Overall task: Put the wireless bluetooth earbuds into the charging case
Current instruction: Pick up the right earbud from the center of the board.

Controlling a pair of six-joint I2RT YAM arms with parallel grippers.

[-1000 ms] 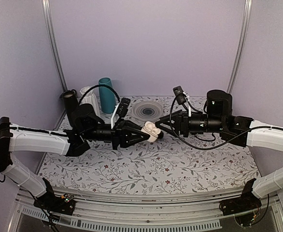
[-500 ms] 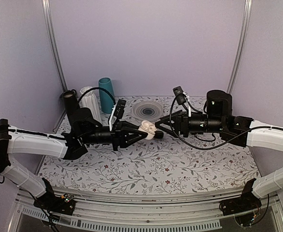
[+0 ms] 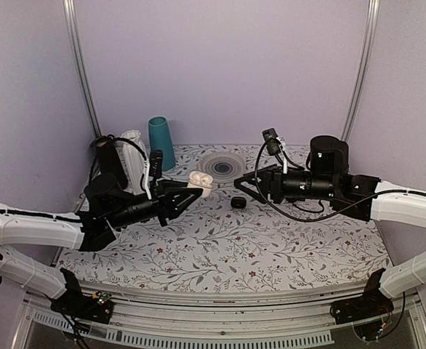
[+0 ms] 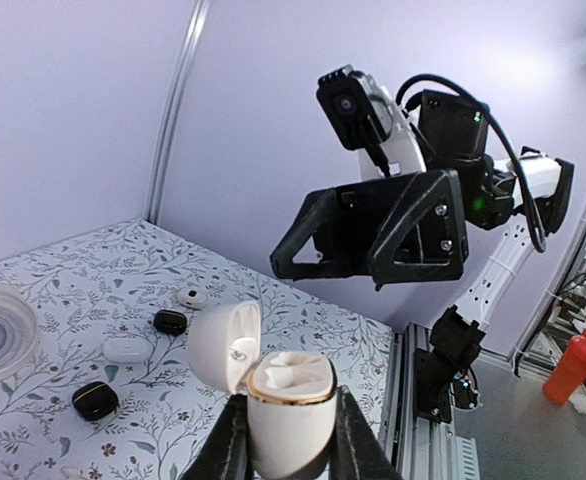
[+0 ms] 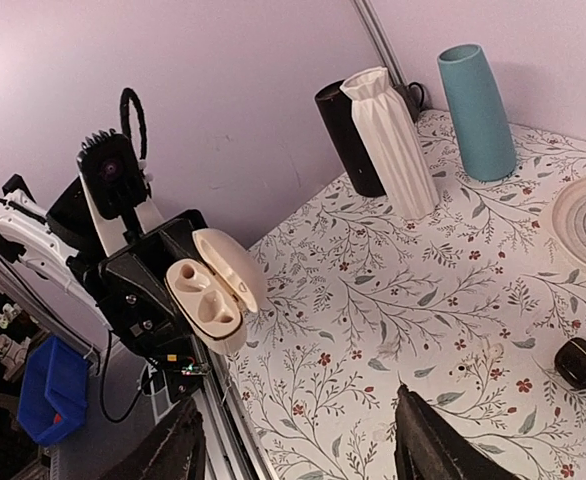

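The left jaws are closed on the lower half of the charging case point(image 4: 285, 400), with one finger point(image 4: 223, 450) on each side of it. The case is held in the air above the tabletop point(image 3: 220, 247). Its lid is hinged open and tipped back. From the right wrist camera the open case faces the lens and two hollows show in its base.

A second ago the case hung near the middle of the tabletop, right at the tips of the right jaws. Now the left arm point(image 3: 38, 229) has drawn back to its own side and a little toward the far wall. The case has gone with it and is now well apart from the right jaws, just left of the grey ringed dish point(image 3: 222, 166).

The right arm point(image 3: 322, 185) stays roughly where it was. Its jaws stand open with nothing between them. Below their tips a small black oval piece point(image 3: 238, 203) lies on the tabletop, partly hidden beside the case in the earlier views. I cannot tell what it is.

The left wrist camera picks up more small pieces on the floral tabletop, among them a white one point(image 4: 125, 348).

At the far left corner stand a black cylinder point(image 5: 345, 135), a white ribbed vase point(image 5: 393, 140) and a teal vase point(image 5: 476, 98).
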